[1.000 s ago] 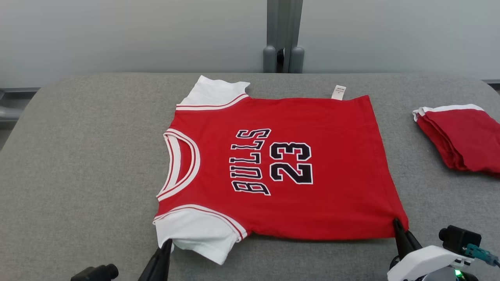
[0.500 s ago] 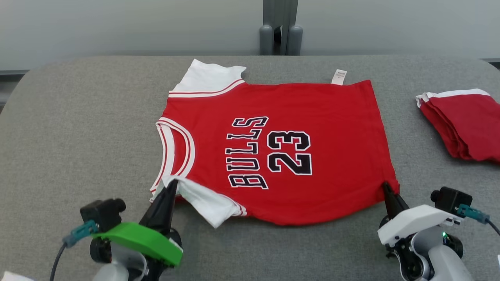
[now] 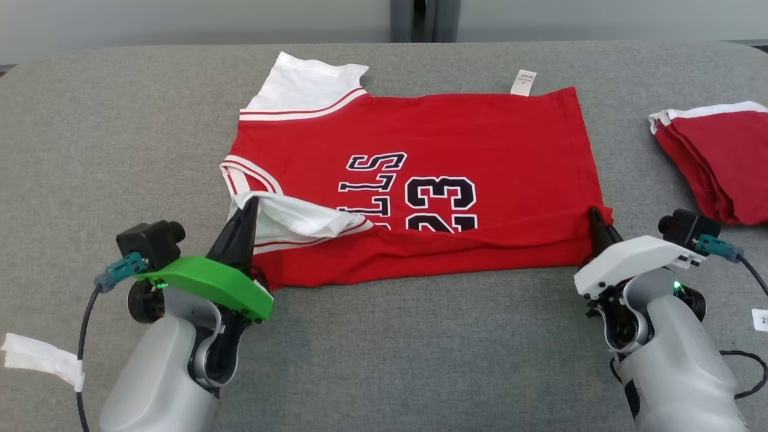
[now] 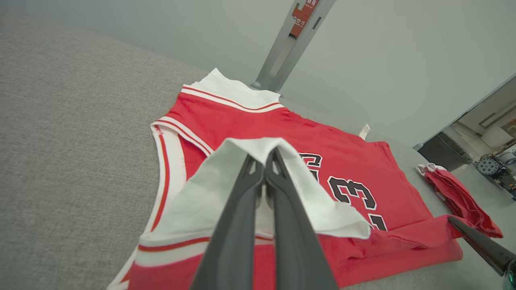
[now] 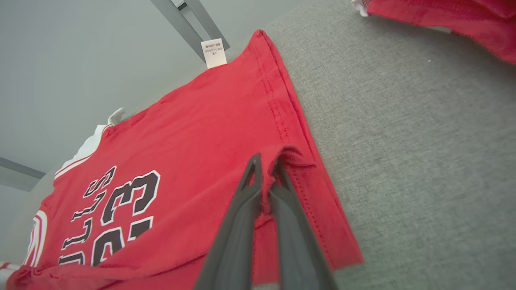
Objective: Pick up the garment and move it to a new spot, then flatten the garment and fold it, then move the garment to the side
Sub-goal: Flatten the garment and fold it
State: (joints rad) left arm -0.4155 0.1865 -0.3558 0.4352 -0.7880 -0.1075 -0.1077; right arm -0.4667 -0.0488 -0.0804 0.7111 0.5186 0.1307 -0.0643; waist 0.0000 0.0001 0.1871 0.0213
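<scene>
The red short-sleeved jersey (image 3: 480,132) with white sleeves and black "BULLS 23" lettering lay in the middle of the head view, spread on the grey fabric-covered table (image 3: 90,120), its neck toward the left of the frame and its hem toward the right. We saw its lower edge lifted and turned up over the body, so that a red fold ran across the frame below the number and hid part of the lettering. The white near sleeve (image 3: 294,217) was drawn up onto the chest at the garment's lower left. There the left gripper (image 3: 248,203), under a green cover, had its two dark fingers pressed together on the sleeve's edge. In the left wrist view we saw the white cloth draped over both tips. At the right end of the fold the right gripper (image 3: 594,213), under a white cover, had its fingers nipped tight on the red hem corner, which the right wrist view showed bunched between the tips. The other white sleeve (image 3: 303,84) lay flat at upper left, and a small white label (image 3: 523,82) stuck out from the top edge. Well apart, at the right edge of the frame, we noted a folded pile of red cloth (image 3: 720,162) with white trim. A grey post (image 3: 420,18) stood behind the table at top centre.
</scene>
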